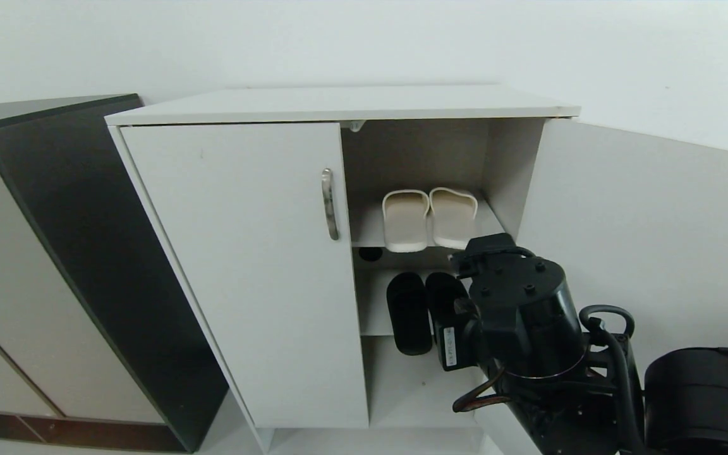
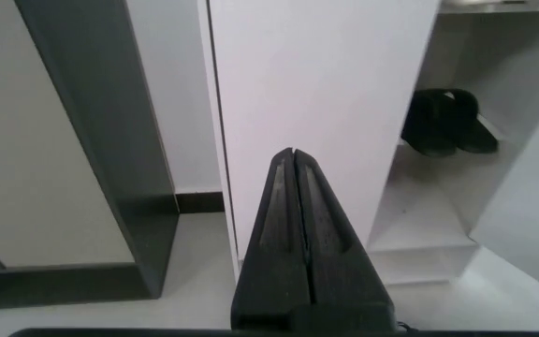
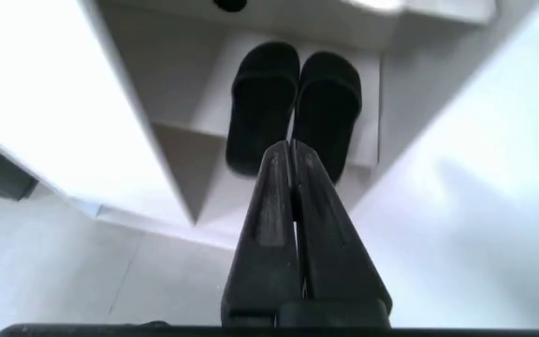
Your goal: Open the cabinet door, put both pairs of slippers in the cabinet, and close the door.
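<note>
The white cabinet (image 1: 339, 104) has its right door (image 1: 642, 240) swung open and its left door (image 1: 244, 265) closed, with a metal handle (image 1: 330, 203). A cream pair of slippers (image 1: 428, 217) lies on the upper shelf. A black pair of slippers (image 1: 409, 311) (image 3: 293, 103) (image 2: 449, 120) lies on the middle shelf. My right gripper (image 3: 293, 150) is shut and empty, just in front of the black pair, outside the cabinet. My left gripper (image 2: 294, 159) is shut and empty, low in front of the closed left door.
A dark-edged cabinet (image 1: 79, 265) (image 2: 101, 140) stands to the left, close beside the white one. The bottom compartment (image 1: 414, 385) holds nothing. White wall behind, pale floor (image 3: 82, 271) in front.
</note>
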